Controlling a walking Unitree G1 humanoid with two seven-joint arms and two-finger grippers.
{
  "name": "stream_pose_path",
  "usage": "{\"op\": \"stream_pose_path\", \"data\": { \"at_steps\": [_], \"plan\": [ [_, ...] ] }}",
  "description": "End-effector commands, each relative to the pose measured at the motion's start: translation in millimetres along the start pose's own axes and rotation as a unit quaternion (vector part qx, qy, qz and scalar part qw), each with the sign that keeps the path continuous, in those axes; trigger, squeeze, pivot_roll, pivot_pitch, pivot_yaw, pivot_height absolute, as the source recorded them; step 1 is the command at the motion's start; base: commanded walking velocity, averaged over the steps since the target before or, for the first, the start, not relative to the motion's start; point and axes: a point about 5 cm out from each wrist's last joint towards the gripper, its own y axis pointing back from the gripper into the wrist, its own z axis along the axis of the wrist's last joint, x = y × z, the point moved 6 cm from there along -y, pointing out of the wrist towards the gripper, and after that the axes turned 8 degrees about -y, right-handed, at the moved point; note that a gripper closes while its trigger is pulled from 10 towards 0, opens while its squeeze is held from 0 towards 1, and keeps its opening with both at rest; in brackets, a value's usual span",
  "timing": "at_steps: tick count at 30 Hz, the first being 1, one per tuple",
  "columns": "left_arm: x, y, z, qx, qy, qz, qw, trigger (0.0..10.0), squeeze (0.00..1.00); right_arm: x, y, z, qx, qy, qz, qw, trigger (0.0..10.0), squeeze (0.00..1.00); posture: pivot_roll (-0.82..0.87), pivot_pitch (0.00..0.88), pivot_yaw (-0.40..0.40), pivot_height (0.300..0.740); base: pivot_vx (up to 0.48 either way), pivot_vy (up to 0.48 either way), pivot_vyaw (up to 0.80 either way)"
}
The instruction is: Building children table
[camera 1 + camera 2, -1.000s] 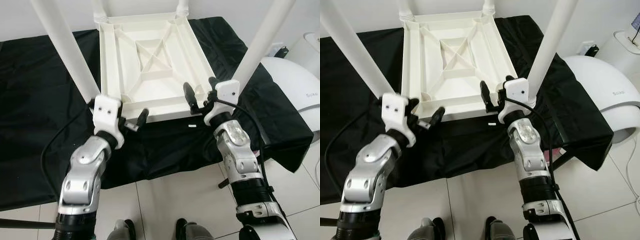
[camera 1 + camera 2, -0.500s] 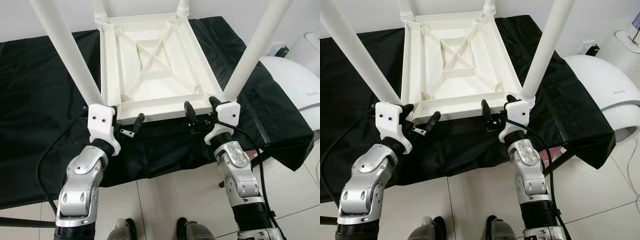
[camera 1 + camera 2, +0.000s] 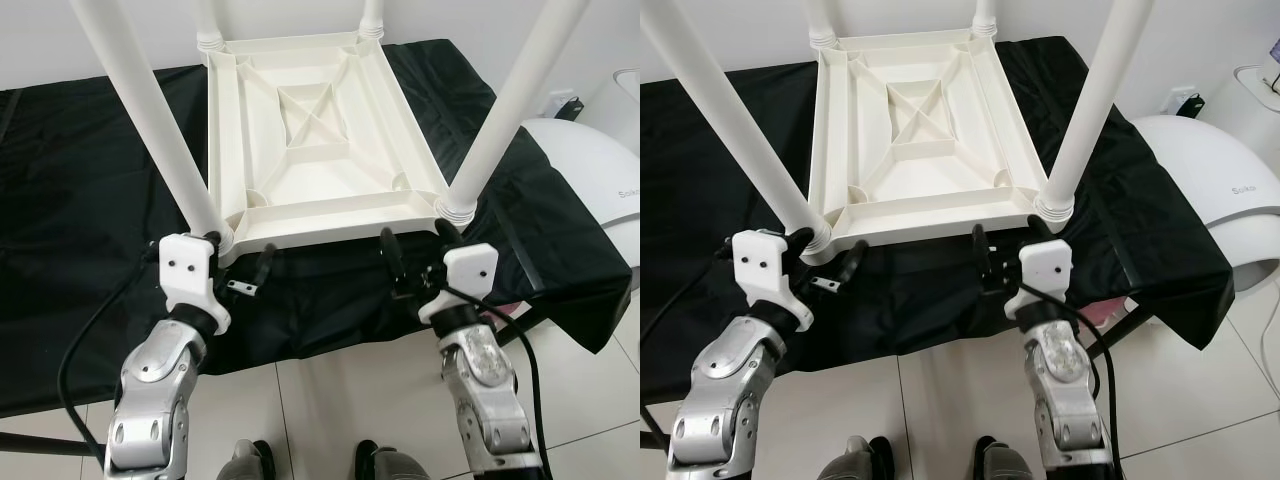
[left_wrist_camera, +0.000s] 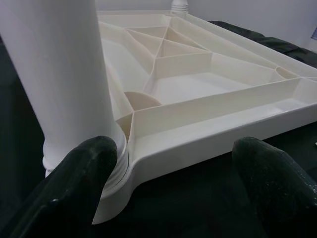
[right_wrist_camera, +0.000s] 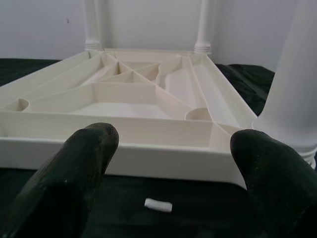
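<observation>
Children's table [image 3: 320, 130]: white moulded plastic, lying upside down on a black cloth [image 3: 80, 200]; its underside faces up, a rectangular tray of raised ribs with a crossed X panel in the middle.
Legs: four round, smooth white tubes stand up from the corners — the near left leg [image 3: 150, 120], the near right leg [image 3: 510, 110], and two far ones at the back corners, each seated in a ringed collar.
Black cloth: matte fabric with soft creases, draped over the work surface and hanging off its near edge and right corner.
Left gripper [image 3: 236, 271]: just before the near left corner of the table; its two black fingers are spread apart and hold nothing. In the left wrist view one rounded, slightly grainy fingertip [image 4: 89, 173] sits right against the collar of the near left leg; whether it touches cannot be told.
Right gripper [image 3: 418, 255]: just before the near right corner, its fingers likewise spread wide and empty, the near edge of the table ahead of them in the right wrist view.
White scrap [image 5: 158, 205]: one small oblong piece on the cloth, between the right gripper's fingers and apart from the table's edge.
Arms: two silver jointed forearms with white wrist blocks — a black cable runs along each.
Floor [image 3: 330, 400]: pale glossy tiles with thin dark joints.
White rounded appliance [image 3: 590, 170]: smooth shell, at the right beside the cloth.
</observation>
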Motion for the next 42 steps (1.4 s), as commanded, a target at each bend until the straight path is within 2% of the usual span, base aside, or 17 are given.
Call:
{"op": "stream_pose_path", "data": {
  "at_steps": [1,11,16,22,27,31,32,37,38,39,41,42],
  "plan": [
    [16.3,5.2,-2.6,0.007,-0.002,0.068,0.998,10.0,0.00,-0.9,4.7,-0.1,0.004,0.003,-0.005,1.000,10.0,0.00,-0.04,0.193,0.028,0.740,0.000,0.000,0.00],
    [15.2,8.7,-1.5,0.000,-0.005,0.061,0.998,10.0,0.00,1.0,19.6,-3.7,0.018,0.004,-0.006,1.000,10.0,0.00,-0.04,0.177,0.019,0.740,0.000,0.000,0.00],
    [10.2,8.9,0.0,-0.007,-0.014,0.039,0.999,10.0,0.00,3.8,27.6,-7.1,0.028,0.000,-0.005,1.000,10.0,0.00,-0.04,0.176,0.020,0.740,0.000,0.000,0.00],
    [-16.0,-17.1,6.6,-0.018,-0.028,-0.058,0.998,10.0,0.00,-1.1,32.9,-4.6,0.030,0.014,-0.010,0.999,10.0,0.00,-0.09,0.185,0.062,0.740,0.000,0.000,0.00],
    [-28.4,-24.0,1.8,-0.011,-0.031,-0.103,0.994,10.0,0.00,-12.9,42.0,-0.3,0.030,0.030,-0.033,0.999,10.0,0.00,-0.11,0.197,0.083,0.740,0.000,0.000,0.00],
    [-30.6,-24.9,0.9,-0.010,-0.035,-0.114,0.993,10.0,0.00,-13.3,43.4,0.2,0.030,0.033,-0.036,0.998,10.0,0.00,-0.13,0.202,0.095,0.740,0.000,0.000,0.00],
    [-34.1,-26.9,1.5,-0.011,-0.039,-0.131,0.991,10.0,0.00,-15.1,48.2,1.5,0.030,0.038,-0.045,0.998,10.0,0.00,-0.14,0.207,0.112,0.740,0.000,0.000,0.00],
    [-33.7,-29.3,2.6,-0.013,-0.037,-0.132,0.990,10.0,0.00,-15.5,48.9,2.1,0.029,0.039,-0.048,0.998,10.0,0.00,-0.15,0.209,0.117,0.740,0.000,0.000,0.00],
    [-31.8,-37.7,5.3,-0.018,-0.039,-0.126,0.991,10.0,0.00,-15.5,49.4,3.0,0.027,0.039,-0.052,0.998,10.0,0.00,-0.16,0.210,0.122,0.740,0.000,0.000,0.00],
    [-31.8,-37.7,5.3,-0.018,-0.039,-0.126,0.991,10.0,0.00,-15.5,49.4,3.0,0.027,0.039,-0.052,0.998,10.0,0.00,-0.16,0.210,0.122,0.740,0.000,0.000,0.00],
    [-27.5,-59.8,15.9,-0.034,-0.031,-0.113,0.993,10.0,0.00,-14.4,49.7,4.4,0.024,0.038,-0.054,0.997,10.0,0.00,-0.16,0.213,0.123,0.740,0.000,0.000,0.00],
    [-27.5,-59.8,15.9,-0.034,-0.031,-0.113,0.993,10.0,0.00,-14.4,49.7,4.4,0.024,0.038,-0.054,0.997,10.0,0.00,-0.16,0.213,0.123,0.740,0.000,0.000,0.00]
  ]
}}
